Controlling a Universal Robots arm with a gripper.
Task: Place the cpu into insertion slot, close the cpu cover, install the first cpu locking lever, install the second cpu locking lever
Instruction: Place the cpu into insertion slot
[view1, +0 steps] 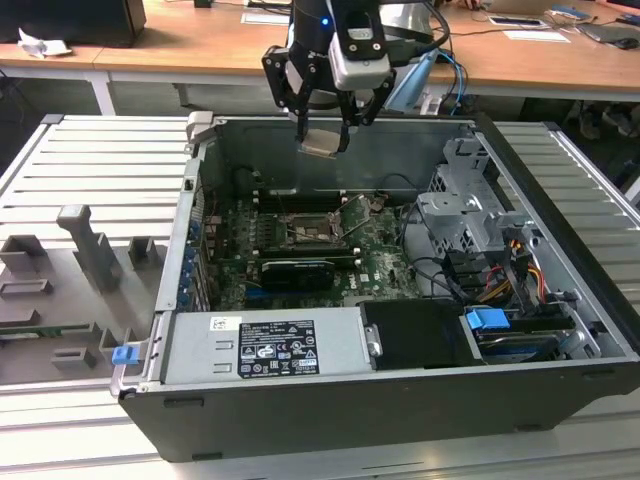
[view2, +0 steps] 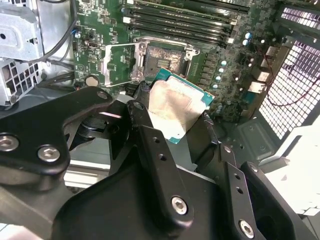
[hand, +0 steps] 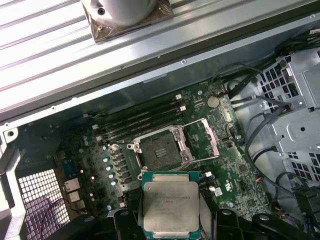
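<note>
The hand (view1: 322, 130) is clamped on the cpu (view1: 321, 144), gripping it by two opposite edges up over the open computer case (view1: 300, 410) — it's not seated in the board yet. In the exterior view the bare insertion slot (view1: 303, 232) sits at about 6 o'clock from the chip and well apart from it, so to me the gap looks mostly vertical. The cpu cover (view1: 356, 214) is flipped open at roughly the slot's 2 o'clock — out of the way.
</note>
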